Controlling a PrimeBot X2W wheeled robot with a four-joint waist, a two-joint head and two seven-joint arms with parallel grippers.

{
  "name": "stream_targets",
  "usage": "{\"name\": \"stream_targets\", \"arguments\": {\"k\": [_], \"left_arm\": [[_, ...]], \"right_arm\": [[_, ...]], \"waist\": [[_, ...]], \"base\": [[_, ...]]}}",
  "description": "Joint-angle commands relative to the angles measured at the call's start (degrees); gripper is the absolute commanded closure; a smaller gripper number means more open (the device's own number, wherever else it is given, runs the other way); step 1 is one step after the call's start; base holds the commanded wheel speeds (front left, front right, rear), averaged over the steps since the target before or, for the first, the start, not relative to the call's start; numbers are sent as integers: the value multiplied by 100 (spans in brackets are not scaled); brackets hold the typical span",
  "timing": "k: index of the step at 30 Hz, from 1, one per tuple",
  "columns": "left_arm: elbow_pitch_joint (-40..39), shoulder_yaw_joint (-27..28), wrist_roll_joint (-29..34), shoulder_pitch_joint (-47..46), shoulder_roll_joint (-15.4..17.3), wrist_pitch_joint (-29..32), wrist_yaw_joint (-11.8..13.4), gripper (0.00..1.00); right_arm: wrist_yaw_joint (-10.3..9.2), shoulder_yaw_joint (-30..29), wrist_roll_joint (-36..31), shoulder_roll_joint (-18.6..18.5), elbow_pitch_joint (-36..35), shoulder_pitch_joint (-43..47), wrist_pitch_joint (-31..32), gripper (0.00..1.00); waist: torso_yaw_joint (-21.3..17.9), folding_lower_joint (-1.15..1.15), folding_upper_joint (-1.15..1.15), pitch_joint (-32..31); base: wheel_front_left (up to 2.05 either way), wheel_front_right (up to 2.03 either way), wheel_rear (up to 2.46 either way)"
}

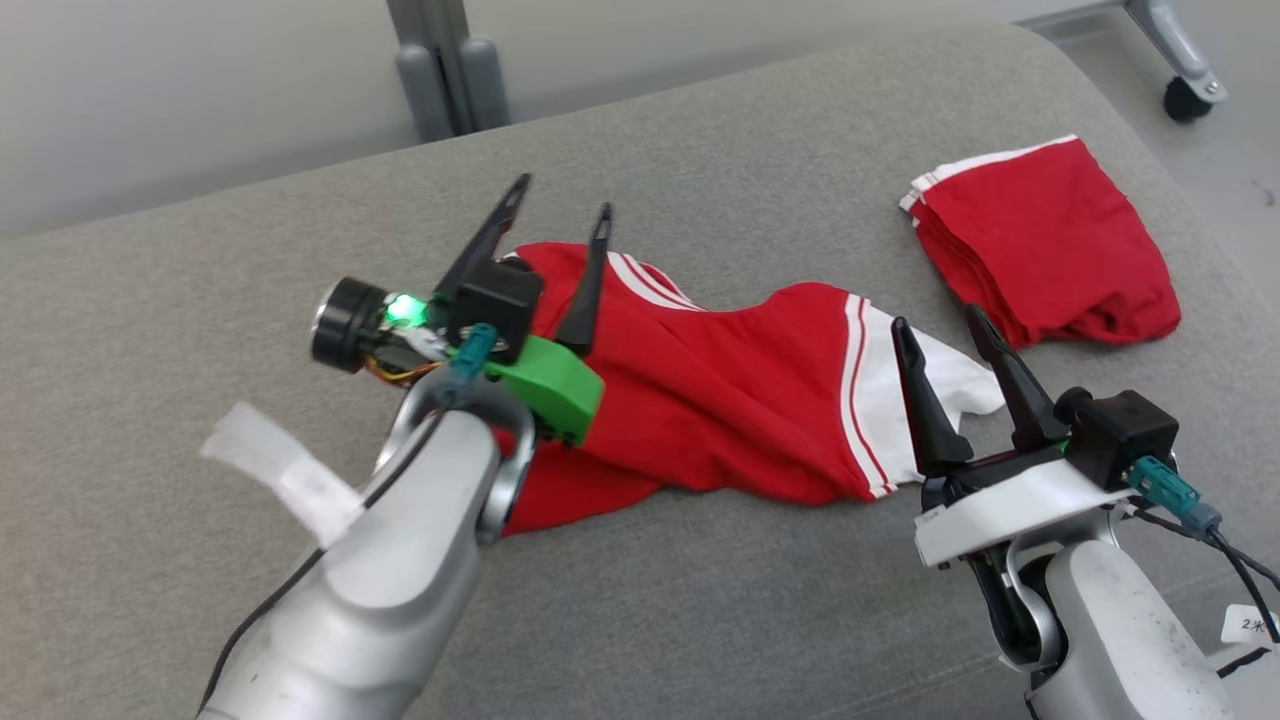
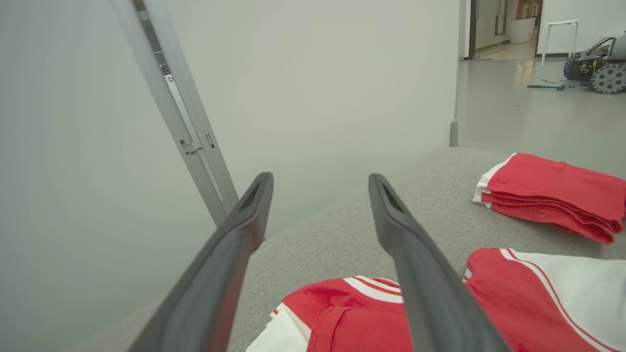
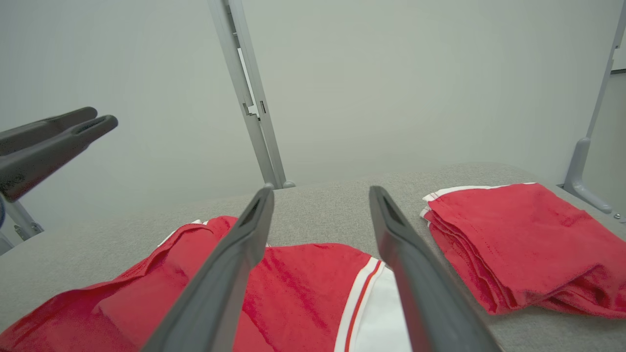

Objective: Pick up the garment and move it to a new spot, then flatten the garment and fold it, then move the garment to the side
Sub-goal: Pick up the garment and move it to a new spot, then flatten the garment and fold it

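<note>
A red garment with white stripes and white panels (image 1: 720,390) lies crumpled across the middle of the grey padded surface (image 1: 700,600); it also shows at the bottom of the left wrist view (image 2: 528,303) and the right wrist view (image 3: 303,293). My left gripper (image 1: 562,197) hovers open above the garment's left end, nothing between its fingers. My right gripper (image 1: 937,324) stands open over the garment's white right end, holding nothing. In the right wrist view the left gripper's fingers (image 3: 54,137) show at the left edge.
A second red garment, folded (image 1: 1040,245), lies at the back right of the surface, also seen in the wrist views (image 2: 552,195) (image 3: 528,244). Grey frame posts (image 1: 440,70) stand behind the surface. A caster wheel (image 1: 1188,98) sits on the floor at top right.
</note>
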Motion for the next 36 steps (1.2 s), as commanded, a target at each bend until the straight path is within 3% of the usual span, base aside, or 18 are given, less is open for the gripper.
{"name": "stream_targets", "arguments": {"k": [1, 8, 13, 22, 29, 36], "left_arm": [[-24, 132, -143, 240, 149, -96, 28, 0], [-807, 831, -658, 1333, 747, -308, -170, 0], [-1764, 1362, -670, 2466, 891, -294, -243, 0], [-2627, 2278, -357, 4077, 294, -297, -583, 0], [-2605, 2506, 66, 4246, -16, -298, -887, 0], [-2517, 2596, 226, 4043, -129, -298, -1074, 0]], "right_arm": [[0, -17, -26, -44, 10, 126, -15, 0], [0, -35, -42, -148, 36, 393, -15, 0], [0, -45, -21, -130, 42, 587, -15, 0], [0, -45, 16, -25, 53, 865, -15, 0], [0, -43, 4, -1, 76, 875, -15, 0], [0, 79, -22, -118, 235, 651, 48, 0]], "waist": [[583, 0, 0, -528], [1112, 0, 0, -913], [1286, 0, 0, -1040], [1413, 0, 0, -1125], [1495, 0, 0, -1118], [1650, 0, 0, -1021]], "base": [[0, 0, 0], [0, 0, 0], [0, 0, 0], [0, 0, 0], [0, 0, 0], [0, 0, 0]]}}
